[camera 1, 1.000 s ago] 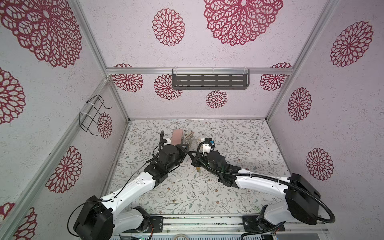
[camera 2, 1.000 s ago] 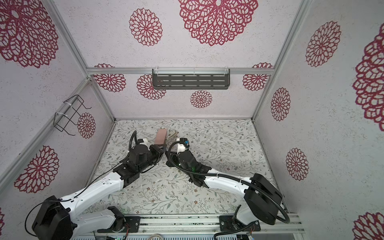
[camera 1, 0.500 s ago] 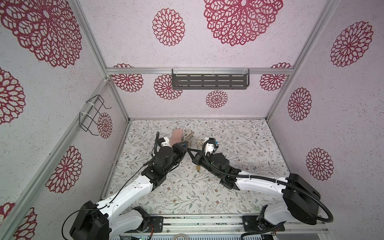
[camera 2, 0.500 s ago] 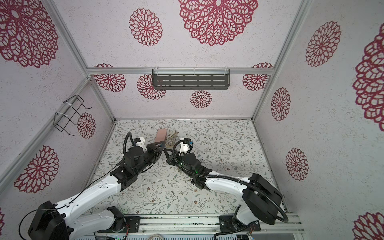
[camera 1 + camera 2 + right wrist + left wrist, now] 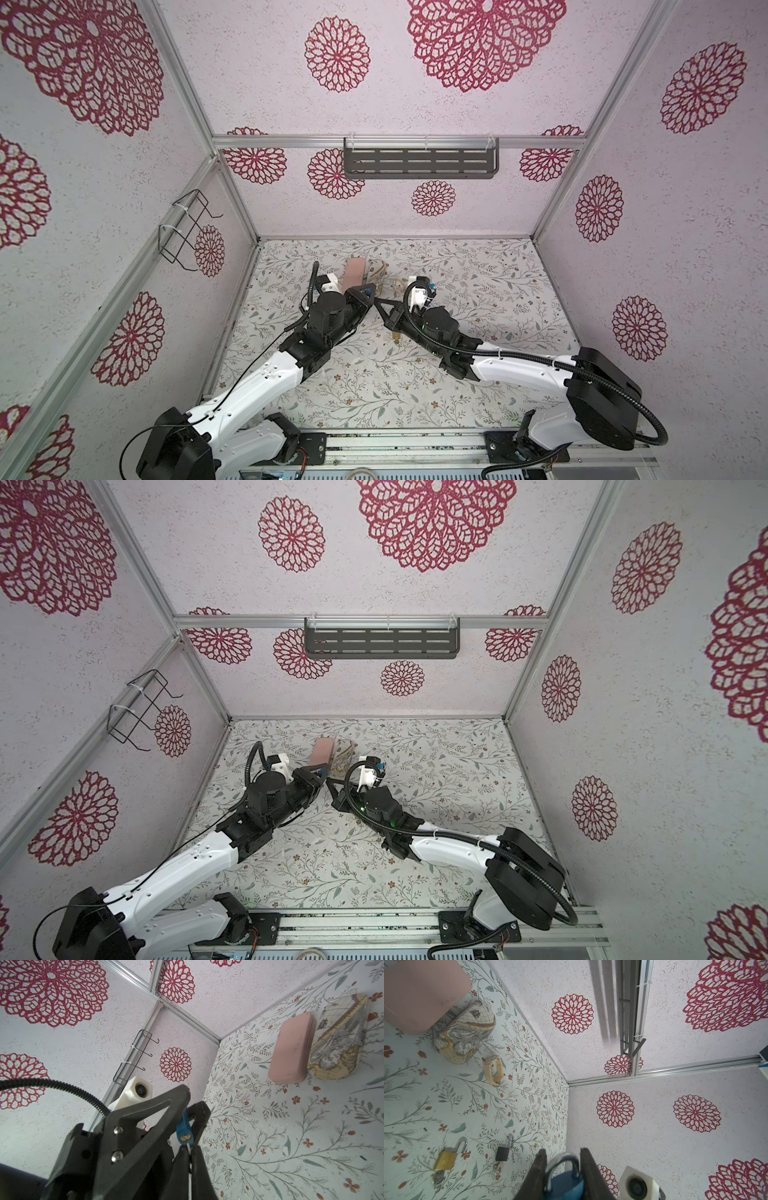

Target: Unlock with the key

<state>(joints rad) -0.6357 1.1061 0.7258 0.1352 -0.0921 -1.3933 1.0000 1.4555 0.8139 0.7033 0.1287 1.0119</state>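
on the floral-printed table (image 5: 374, 395), just on the near side of the gripper tips, a brass padlock (image 5: 445, 1160) and a small black padlock (image 5: 503, 1152) lay loose. neither appeared to belong to this step.

at mid-table, both top views showed the two grippers tip to tip. the left gripper (image 5: 561, 1152) had its jaws part-way apart, pinching the blue padlock with a silver shackle (image 5: 564, 1187) across its body, with the shackle toward the fingertips. the right gripper (image 5: 188, 1148) was pressed fully together on a thin silver key (image 5: 189, 1155). the key was seen edge-on, so its teeth could not be read.

controlling relation: the padlock lay immediately left of the right gripper. the key's long axis ran right to left, in line with that gripper's fingers. its tip sat at the brass keyway (image 5: 185, 1137) in the padlock's blue underside. whether the blade had entered could not be told.

judgement: the right arm was the working arm and the left arm served as the clamp. the coming move called for a straight push along that axis, then a twist. any skew would likely jam the blade.

farther back, a cream wristwatch (image 5: 493, 1070), a map-printed pouch (image 5: 467, 1036) and a pink oblong case (image 5: 355, 272) lay clear of the work.
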